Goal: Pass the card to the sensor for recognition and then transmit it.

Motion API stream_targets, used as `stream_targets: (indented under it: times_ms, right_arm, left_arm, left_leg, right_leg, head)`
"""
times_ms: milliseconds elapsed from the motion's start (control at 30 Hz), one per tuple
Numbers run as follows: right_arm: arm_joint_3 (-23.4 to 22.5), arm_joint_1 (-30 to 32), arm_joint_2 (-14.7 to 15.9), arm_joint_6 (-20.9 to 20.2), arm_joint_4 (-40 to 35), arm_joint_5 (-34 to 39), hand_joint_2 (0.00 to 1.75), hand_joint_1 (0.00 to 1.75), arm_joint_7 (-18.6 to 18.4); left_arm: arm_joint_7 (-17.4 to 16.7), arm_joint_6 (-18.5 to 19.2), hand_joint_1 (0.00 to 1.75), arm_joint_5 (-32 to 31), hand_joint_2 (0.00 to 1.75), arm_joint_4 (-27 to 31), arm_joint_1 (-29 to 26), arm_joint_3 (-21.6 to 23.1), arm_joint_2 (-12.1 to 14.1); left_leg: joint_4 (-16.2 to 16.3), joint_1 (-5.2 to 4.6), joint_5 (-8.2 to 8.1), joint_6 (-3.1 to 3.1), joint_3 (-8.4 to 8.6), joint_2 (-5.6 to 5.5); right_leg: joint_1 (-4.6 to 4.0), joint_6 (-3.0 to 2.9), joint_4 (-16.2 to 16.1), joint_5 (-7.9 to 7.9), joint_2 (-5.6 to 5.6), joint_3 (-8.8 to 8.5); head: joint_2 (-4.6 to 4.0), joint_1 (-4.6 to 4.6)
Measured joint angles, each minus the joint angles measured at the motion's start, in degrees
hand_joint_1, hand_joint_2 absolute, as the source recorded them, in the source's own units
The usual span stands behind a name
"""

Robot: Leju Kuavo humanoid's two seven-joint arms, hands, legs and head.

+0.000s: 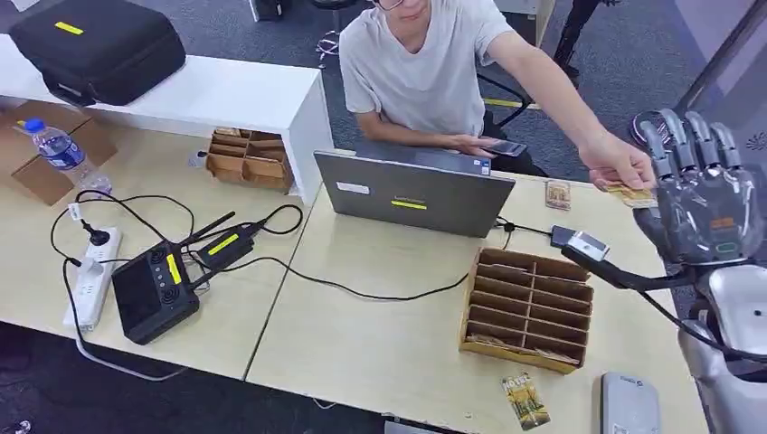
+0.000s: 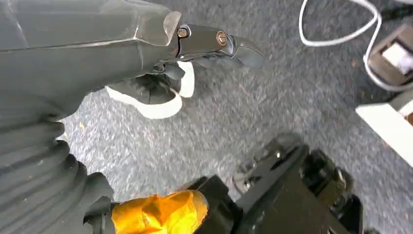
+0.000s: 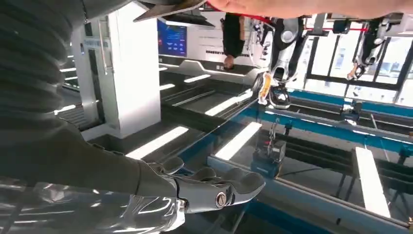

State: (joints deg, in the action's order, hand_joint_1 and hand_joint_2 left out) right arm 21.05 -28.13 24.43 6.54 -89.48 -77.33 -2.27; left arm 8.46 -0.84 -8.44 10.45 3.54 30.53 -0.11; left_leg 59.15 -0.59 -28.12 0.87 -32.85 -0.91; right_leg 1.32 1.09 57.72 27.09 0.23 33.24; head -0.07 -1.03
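Gold-toned card (image 1: pixel 630 193) sits pinched in a person's hand (image 1: pixel 615 163), touching our raised right hand (image 1: pixel 701 194), fingers apart and holding nothing; our left hand (image 2: pixel 214 46) hangs low, empty.

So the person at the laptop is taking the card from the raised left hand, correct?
Not quite: the raised hand is the right hand, as the head view shows. The person's hand holds the card right beside its fingers; the rest stands.

One laptop (image 1: pixel 414 192), two wooden organizers (image 1: pixel 527 309) (image 1: pixel 248 158), three cards (image 1: pixel 525 400) (image 1: pixel 558 194) (image 1: pixel 630 193), one bottle (image 1: pixel 63 153).
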Motion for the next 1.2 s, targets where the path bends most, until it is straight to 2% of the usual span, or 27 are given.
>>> stream_targets:
  times_ms: [33,133,167,333,367,633,700,1200]
  right_arm:
    - [0.37,-0.26,-0.45,0.04,0.37,-0.04,1.75,0.0,-0.02]
    - [1.29,-0.61,-1.16,0.24,1.11,-0.04,1.75,0.0,-0.13]
    - [1.44,-0.61,-1.31,0.31,1.29,-0.02,1.75,0.0,-0.13]
    - [2.18,-0.71,-2.56,0.83,2.14,0.72,1.75,0.02,0.09]
    - [2.38,-0.75,-3.07,0.83,2.33,0.72,1.75,1.69,0.09]
    - [3.56,-0.93,-4.61,0.83,3.52,0.72,1.75,1.69,0.13]
    - [3.74,-0.97,-4.81,0.83,3.71,0.72,1.75,1.75,0.13]
    - [3.93,-1.2,-5.24,0.76,3.98,2.27,1.75,1.75,0.48]
  left_arm:
    - [0.17,0.81,0.0,0.27,0.0,0.0,0.01,0.0,0.04]
    - [2.01,1.58,0.0,0.9,0.0,0.0,-0.38,0.0,0.11]
    - [2.27,1.69,0.0,0.92,1.75,0.0,-0.65,0.0,0.13]
    - [1.16,3.66,0.0,1.51,1.75,0.0,-0.44,0.0,0.2]
    - [0.99,3.87,0.0,1.51,1.75,0.0,-0.38,0.0,0.2]
    - [0.09,4.46,0.0,1.69,1.75,0.0,-0.32,0.0,0.2]
    - [0.09,4.47,0.0,1.69,1.75,0.0,-0.31,0.0,0.2]
    - [-0.5,5.89,0.0,2.3,1.75,0.0,-0.31,-0.04,0.26]
  left_leg:
    - [0.0,0.01,0.0,0.0,0.0,-0.01]
    - [0.0,0.04,0.0,-0.01,0.0,-0.02]
    - [0.0,0.04,0.0,-0.01,-0.01,-0.02]
    - [0.0,0.04,0.0,-0.01,-0.05,-0.02]
    - [0.0,0.04,0.0,-0.01,-0.04,-0.01]
    - [0.0,0.04,0.01,-0.01,-0.03,-0.03]
    - [0.0,0.04,0.01,-0.01,-0.03,-0.04]
    - [0.0,0.03,0.0,-0.01,-0.03,-0.03]
  right_leg:
    - [0.0,0.0,0.01,0.0,-0.01,0.0]
    - [-0.02,0.0,0.0,0.0,-0.01,0.0]
    - [-0.02,0.0,0.0,0.0,0.0,0.02]
    - [-0.02,0.0,0.0,0.0,-0.01,0.02]
    - [-0.02,0.0,0.0,0.0,0.0,0.02]
    - [-0.02,0.0,0.0,0.0,-0.01,0.01]
    - [-0.02,0.0,0.0,0.0,-0.02,0.02]
    - [-0.02,0.0,0.0,0.0,-0.02,0.02]
  head:
    - [0.0,0.02]
    - [0.0,0.02]
    - [0.0,0.02]
    - [0.0,0.02]
    - [0.0,0.02]
    - [0.0,0.02]
    - [0.0,0.02]
    - [0.0,0.02]
